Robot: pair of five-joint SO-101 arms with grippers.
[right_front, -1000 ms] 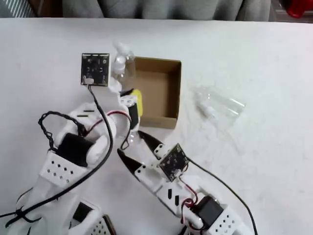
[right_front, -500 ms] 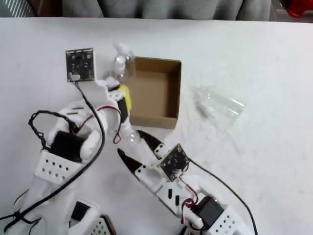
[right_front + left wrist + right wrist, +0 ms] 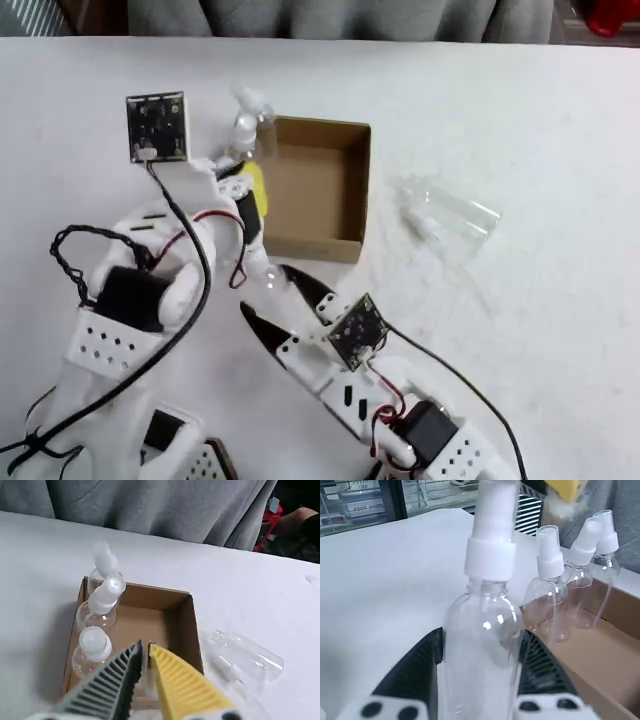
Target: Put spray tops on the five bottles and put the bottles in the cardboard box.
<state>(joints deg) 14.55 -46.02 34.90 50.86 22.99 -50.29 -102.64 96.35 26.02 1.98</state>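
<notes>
Left gripper (image 3: 145,646), jaws together, has been withdrawn; the clear plastic bottle (image 3: 482,645) clamped in the right gripper's (image 3: 264,290) jaws is judged capped.

Obs: left arm (image 3: 110,345) has a white printed shell with a perforated panel, a black motor block, a looped black cable (image 3: 72,252) and red wires. There is a square dark circuit board (image 3: 155,128) at the wrist. The left gripper (image 3: 145,648) has one grey and one yellow jaw, both ribbed. The right arm (image 3: 345,388) has the same white shell, a black motor and a smaller board (image 3: 355,332). The right gripper (image 3: 264,291) has black pointed jaws, ribbed inside.
</notes>
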